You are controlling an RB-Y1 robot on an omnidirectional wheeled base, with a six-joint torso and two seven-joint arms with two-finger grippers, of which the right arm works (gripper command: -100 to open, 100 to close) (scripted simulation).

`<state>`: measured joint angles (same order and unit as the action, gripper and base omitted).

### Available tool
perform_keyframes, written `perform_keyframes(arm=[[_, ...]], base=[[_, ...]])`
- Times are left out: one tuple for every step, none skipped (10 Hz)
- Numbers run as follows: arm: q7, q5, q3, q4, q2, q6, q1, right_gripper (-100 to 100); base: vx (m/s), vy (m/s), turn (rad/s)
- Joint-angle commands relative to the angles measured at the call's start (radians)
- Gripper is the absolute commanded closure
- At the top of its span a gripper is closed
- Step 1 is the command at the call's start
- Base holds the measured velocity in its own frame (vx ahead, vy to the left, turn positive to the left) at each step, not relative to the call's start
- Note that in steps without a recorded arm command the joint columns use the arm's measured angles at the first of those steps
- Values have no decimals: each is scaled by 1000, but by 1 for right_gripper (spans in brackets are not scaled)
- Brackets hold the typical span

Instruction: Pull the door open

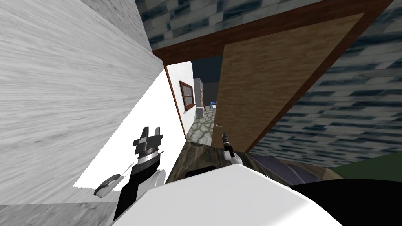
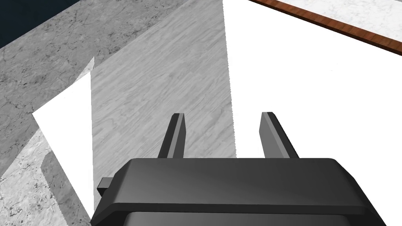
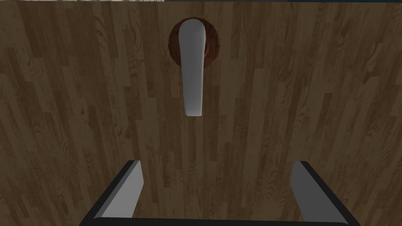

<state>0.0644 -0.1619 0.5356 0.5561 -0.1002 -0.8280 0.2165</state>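
At left, the left tool [image 1: 148,135] hangs released by the grey wall [image 1: 59,98]. Right of it, the farther right tool [image 3: 218,164], also released, faces the ajar wooden door [image 1: 267,78]. The door's lever handle [image 3: 192,74] lies just ahead, untouched, its long axis aimed at that tool's middle.

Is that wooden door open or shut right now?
Partly open: beside the door a gap shows paved floor beyond.

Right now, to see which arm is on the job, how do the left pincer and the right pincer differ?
The right pincer points at the brown wooden door, its grey lever handle just ahead, untouched; the left pincer faces a grey and white wall. The right pincer's fingers look wider apart than the left pincer's. Both are open and hold nothing.
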Motion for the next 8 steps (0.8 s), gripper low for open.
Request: perform_keyframes(arm=[[2,-5,14,-37,4,-11,16,-100],[3,-7,18,-50,4,-14,21,-100],[4,-9,23,-63,5,-18,27,-100],[6,-11,30,-84,6,-24,35,-100],[5,-10,26,-71,5,-20,29,-100],[28,-7,31,-79,-19,-30,14,-100],[28,-7,31,-79,-19,-30,14,-100],[28,-7,31,-79,-19,-30,14,-100]], base=[[88,-36,60],[72,-19,37],[62,-12,19],[59,-21,38],[26,-11,11],[118,12,111],[157,3,64],[93,-9,-5]])
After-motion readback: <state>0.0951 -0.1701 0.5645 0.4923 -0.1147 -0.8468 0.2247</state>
